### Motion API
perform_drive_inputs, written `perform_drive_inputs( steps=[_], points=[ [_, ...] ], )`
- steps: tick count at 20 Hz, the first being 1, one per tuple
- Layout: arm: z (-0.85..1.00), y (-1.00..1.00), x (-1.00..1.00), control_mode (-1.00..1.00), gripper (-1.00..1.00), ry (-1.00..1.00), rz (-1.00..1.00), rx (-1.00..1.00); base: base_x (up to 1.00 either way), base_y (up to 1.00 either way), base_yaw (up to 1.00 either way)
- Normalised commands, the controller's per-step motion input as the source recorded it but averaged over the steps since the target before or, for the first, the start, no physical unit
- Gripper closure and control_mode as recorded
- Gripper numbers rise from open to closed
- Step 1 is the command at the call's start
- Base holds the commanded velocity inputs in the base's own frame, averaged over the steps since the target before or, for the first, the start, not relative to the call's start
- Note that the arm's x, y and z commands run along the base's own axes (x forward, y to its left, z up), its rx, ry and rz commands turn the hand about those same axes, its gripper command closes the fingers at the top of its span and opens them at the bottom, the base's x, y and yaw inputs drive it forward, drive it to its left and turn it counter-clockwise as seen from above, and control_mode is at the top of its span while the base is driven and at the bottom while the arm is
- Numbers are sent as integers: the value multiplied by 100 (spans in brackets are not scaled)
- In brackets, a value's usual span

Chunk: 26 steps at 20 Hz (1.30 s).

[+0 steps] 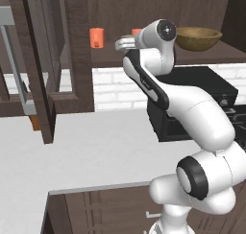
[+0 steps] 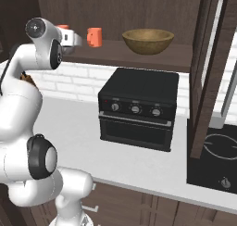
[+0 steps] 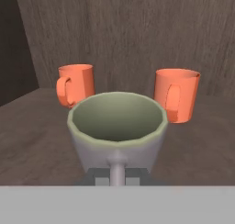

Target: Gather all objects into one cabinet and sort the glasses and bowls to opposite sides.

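The arm reaches up into the open cabinet [image 2: 139, 7], with its hand level with the shelf [image 1: 211, 55]. The tool [image 3: 117, 176] is clenched on the handle of the pale grey-beige mug [image 3: 117, 129], holding it upright with its mouth facing up. In the hand view the mug sits in the foreground, just over the dark wooden shelf, though whether its base touches the boards cannot be told. Behind it stand the two orange tumblers, one to the left [image 3: 76, 84] and one to the right [image 3: 176, 95], well apart from each other and both upright near the back wall of the cabinet; in this view each appears to carry a small handle.

From the right base view, the wide wooden bowl [image 2: 148, 40] rests on the same shelf, off to the right of the orange tumblers and clear of them. Below the shelf, a black toaster oven [image 2: 138, 109] stands on the pale counter [image 2: 74, 123] against the white brick wall. A glass-paned cabinet door [image 1: 43, 60] hangs open at the left of the left base view.
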Motion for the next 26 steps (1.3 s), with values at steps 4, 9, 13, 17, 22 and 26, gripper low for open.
perform_drive_inputs(
  steps=[4,9,13,17,22,26],
  points=[
    [-2,6,39,-100,100,5,0,0,0,0,0],
    [0,3,43,-100,100,2,0,0,0,0,0],
    [0,0,39,-100,100,0,0,0,0,0,0],
    [0,0,32,-100,100,0,0,0,0,0,0],
    [0,0,27,-100,100,0,0,0,0,0,0],
    [0,0,3,-100,100,0,0,0,0,0,0]
  ],
)
